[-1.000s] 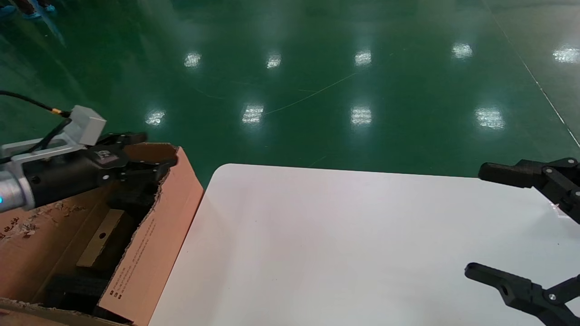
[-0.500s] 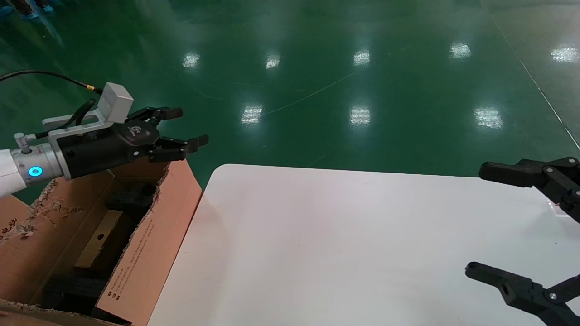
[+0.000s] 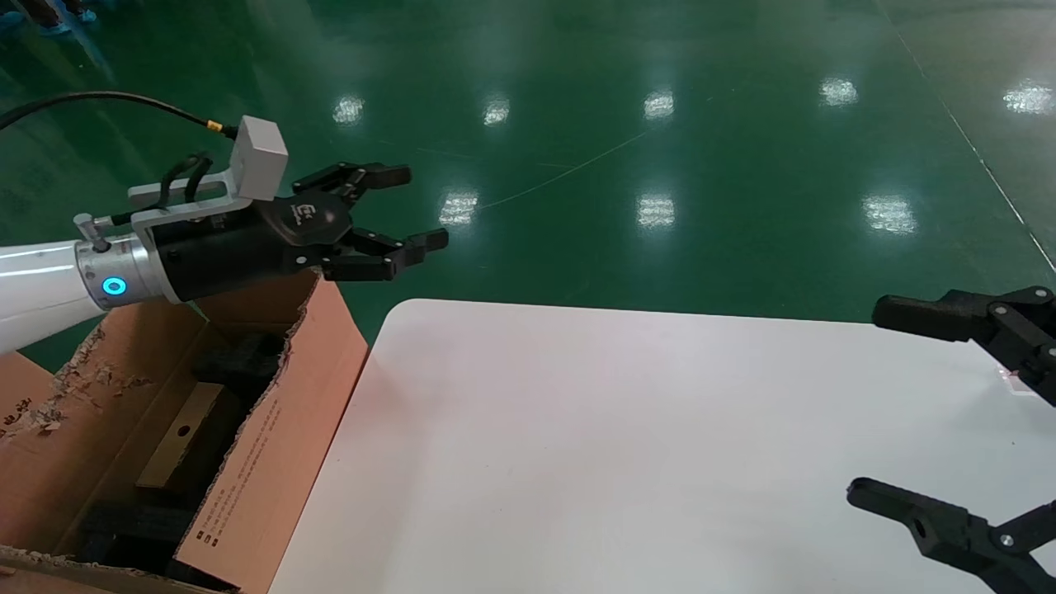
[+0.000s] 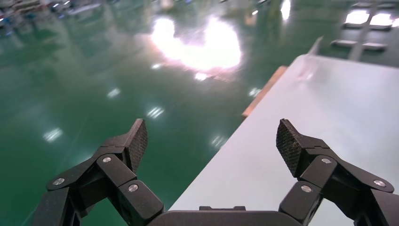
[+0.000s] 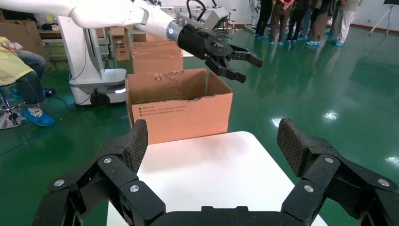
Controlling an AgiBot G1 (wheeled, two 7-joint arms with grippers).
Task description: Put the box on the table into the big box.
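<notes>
the big box (image 3: pixel 272 462) stands at the far left beside the tabletop (image 3: pixel 627 445), flaps ragged, black foam inside. the box (image 3: pixel 177 437) already lies down in it, flat face up with its small round hole showing, resting among the foam; no part of it is on the tabletop.

above the carton's far corner, the left end effector (image 3: pixel 404 210) is spread wide and carries nothing. a second ago it was low at the carton's rim, half a second ago it had lifted clear, and now it is higher and further toward the tabletop's far left corner. the wrist view shows only green floor (image 4: pixel 94 70) and the tabletop edge between its fingers (image 4: pixel 137 141).

that change reads as a release followed by a retreat, so the placing looks done and only the arm's withdrawal remains.

at the far right the right end effector (image 3: pixel 928 408) is parked over the tabletop, opened out and empty, unmoved.
</notes>
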